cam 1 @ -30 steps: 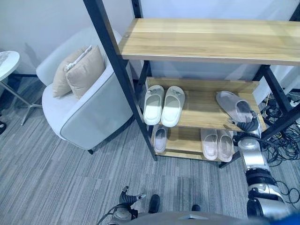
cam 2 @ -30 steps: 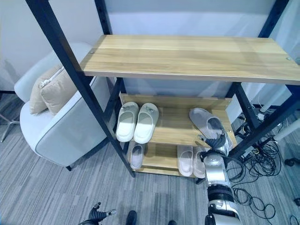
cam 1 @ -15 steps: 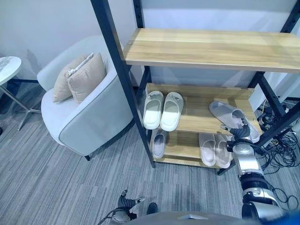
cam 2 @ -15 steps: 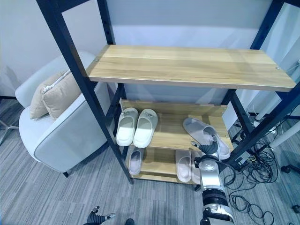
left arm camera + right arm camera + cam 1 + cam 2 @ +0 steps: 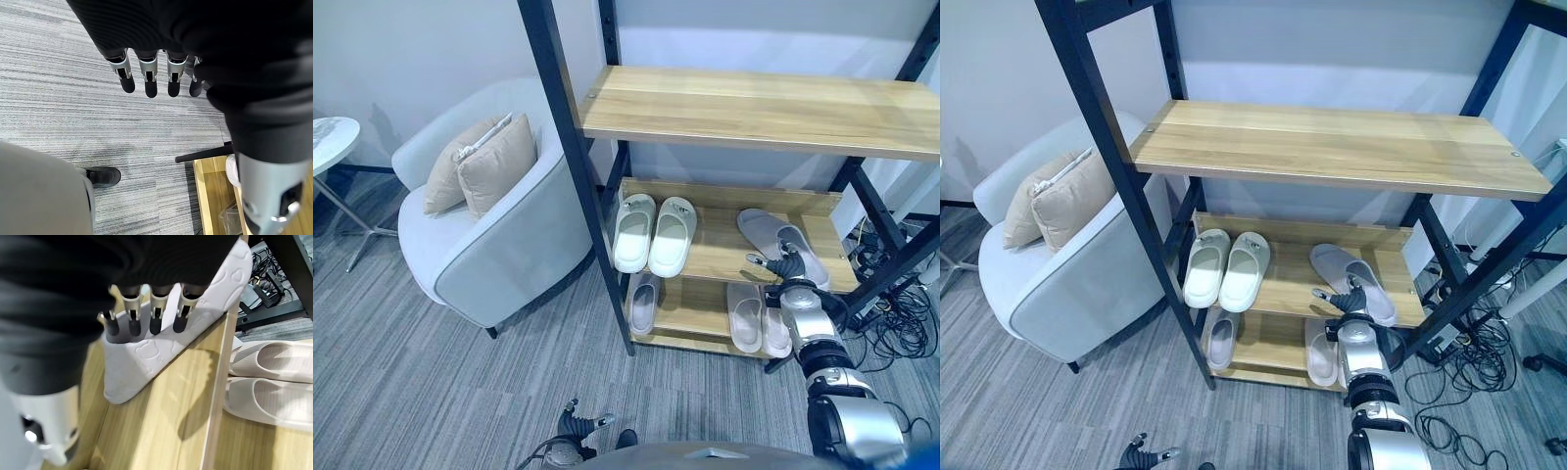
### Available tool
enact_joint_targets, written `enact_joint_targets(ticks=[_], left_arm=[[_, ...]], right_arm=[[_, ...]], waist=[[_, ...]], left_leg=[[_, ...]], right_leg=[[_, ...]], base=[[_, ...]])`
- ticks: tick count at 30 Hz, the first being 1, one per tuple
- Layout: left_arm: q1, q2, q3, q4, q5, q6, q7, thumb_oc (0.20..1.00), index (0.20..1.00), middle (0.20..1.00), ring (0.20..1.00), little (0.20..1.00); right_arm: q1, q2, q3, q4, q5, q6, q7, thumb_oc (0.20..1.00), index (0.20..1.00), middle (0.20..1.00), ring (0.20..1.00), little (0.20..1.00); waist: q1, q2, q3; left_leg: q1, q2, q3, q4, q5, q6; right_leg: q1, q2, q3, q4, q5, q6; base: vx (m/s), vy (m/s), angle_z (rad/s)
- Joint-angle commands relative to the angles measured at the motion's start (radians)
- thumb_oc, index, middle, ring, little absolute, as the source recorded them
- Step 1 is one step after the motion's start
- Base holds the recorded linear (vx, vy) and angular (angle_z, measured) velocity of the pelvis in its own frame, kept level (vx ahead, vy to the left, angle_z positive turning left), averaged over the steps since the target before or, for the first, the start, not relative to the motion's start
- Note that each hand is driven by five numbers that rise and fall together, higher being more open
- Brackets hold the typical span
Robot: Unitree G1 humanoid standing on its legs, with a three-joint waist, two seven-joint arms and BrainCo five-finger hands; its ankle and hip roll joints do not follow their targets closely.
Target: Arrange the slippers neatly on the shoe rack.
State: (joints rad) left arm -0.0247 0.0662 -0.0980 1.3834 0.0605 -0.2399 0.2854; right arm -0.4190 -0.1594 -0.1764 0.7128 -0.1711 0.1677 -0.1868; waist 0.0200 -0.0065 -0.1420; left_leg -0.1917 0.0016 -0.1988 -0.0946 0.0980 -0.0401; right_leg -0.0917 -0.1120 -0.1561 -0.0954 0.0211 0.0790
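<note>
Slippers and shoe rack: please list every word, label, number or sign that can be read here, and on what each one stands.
No text can be read in these pictures.
The pale grey foam slipper on the wooden shoe rack bears pressed bear-like shapes, no letters.
The white rubber slippers carry small dark marks on the straps: too small to read.

matt wood-grain shoe rack (image 5: 759, 103), embossed soft grey slipper (image 5: 171, 338)
</note>
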Motion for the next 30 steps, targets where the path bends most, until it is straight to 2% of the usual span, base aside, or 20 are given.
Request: enact_joint_targets(ticks=[1,11,16,21,22,24,26,27,30], left_arm=[[0.117,-0.029,-0.058,0.196,0.027,0.060,-0.005,1.000,1.000,1.000,1.000,1.000],[0.109,-0.029,-0.064,0.196,0.031,0.069,-0.004,1.000,1.000,1.000,1.000,1.000],[0.113,-0.032,-0.067,0.199,0.031,0.066,0.003,1.000,1.000,1.000,1.000,1.000],[0.109,-0.039,-0.063,0.196,0.019,0.064,0.001,1.000,1.000,1.000,1.000,1.000],[0.107,-0.040,-0.062,0.193,0.018,0.063,0.000,1.000,1.000,1.000,1.000,1.000],[0.108,-0.039,-0.059,0.188,0.020,0.057,0.007,1.000,1.000,1.000,1.000,1.000],[0.111,-0.038,-0.060,0.183,0.024,0.057,0.013,1.000,1.000,1.000,1.000,1.000],[0.111,-0.038,-0.060,0.183,0.024,0.057,0.013,1.000,1.000,1.000,1.000,1.000],[0.118,-0.040,-0.069,0.182,0.033,0.048,0.018,1.000,1.000,1.000,1.000,1.000]], right_arm=[[-0.036,0.035,-0.009,-0.003,0.031,-0.012,0.061,1.000,1.000,1.000,1.000,1.000],[-0.045,0.074,0.014,-0.044,0.072,-0.046,0.090,1.000,1.000,1.000,1.000,1.000],[-0.016,0.016,-0.022,-0.152,0.094,-0.095,0.089,1.000,1.000,1.000,1.000,1.000],[-0.016,-0.025,-0.047,-0.195,0.087,-0.091,0.072,1.000,1.000,1.000,1.000,1.000],[-0.025,-0.037,-0.040,-0.199,0.074,-0.091,0.073,1.000,1.000,1.000,1.000,1.000],[-0.031,-0.108,-0.019,-0.197,-0.025,-0.092,0.016,1.000,1.000,1.000,1.000,1.000],[-0.062,-0.200,0.010,-0.114,-0.134,-0.044,-0.026,1.000,1.000,1.000,1.000,1.000],[-0.063,-0.201,0.010,-0.113,-0.135,-0.044,-0.026,1.000,1.000,1.000,1.000,1.000],[-0.145,-0.265,0.049,0.004,-0.185,-0.044,-0.121,1.000,1.000,1.000,1.000,1.000]], waist=[[0.046,-0.026,0.024],[0.046,-0.026,0.019],[0.039,-0.025,0.024],[0.029,-0.023,0.027],[0.028,-0.022,0.028],[0.028,-0.019,0.032],[0.032,-0.016,0.035],[0.032,-0.015,0.036],[0.038,-0.010,0.048]], left_leg=[[0.015,0.020,0.022,0.007,-0.015,0.000],[0.023,0.024,0.024,0.007,-0.016,0.000],[0.025,0.024,0.026,0.007,-0.018,-0.001],[0.026,0.026,0.033,0.007,-0.021,-0.001],[0.025,0.026,0.034,0.007,-0.021,-0.001],[0.023,0.026,0.034,0.007,-0.019,0.000],[0.018,0.025,0.032,0.007,-0.016,0.000],[0.018,0.025,0.032,0.007,-0.016,0.000],[0.011,0.024,0.034,0.007,-0.013,0.000]], right_leg=[[0.030,-0.079,-0.016,0.008,-0.001,0.056],[0.033,-0.078,-0.014,0.008,-0.001,0.053],[0.034,-0.076,-0.008,0.008,0.002,0.053],[0.033,-0.076,0.000,0.008,0.004,0.052],[0.032,-0.076,0.001,0.008,0.004,0.052],[0.030,-0.076,0.003,0.008,0.006,0.053],[0.029,-0.077,0.002,0.008,0.005,0.055],[0.029,-0.077,0.001,0.008,0.005,0.055],[0.021,-0.078,-0.001,0.008,0.009,0.058]], base=[[0.00,0.000,0.00],[0.00,0.000,0.00],[0.00,0.000,0.00],[0.00,-0.005,-0.03],[0.00,-0.002,-0.03],[0.00,0.000,0.00],[0.00,0.010,0.04],[0.00,0.000,0.00],[-0.01,0.004,-0.02]])
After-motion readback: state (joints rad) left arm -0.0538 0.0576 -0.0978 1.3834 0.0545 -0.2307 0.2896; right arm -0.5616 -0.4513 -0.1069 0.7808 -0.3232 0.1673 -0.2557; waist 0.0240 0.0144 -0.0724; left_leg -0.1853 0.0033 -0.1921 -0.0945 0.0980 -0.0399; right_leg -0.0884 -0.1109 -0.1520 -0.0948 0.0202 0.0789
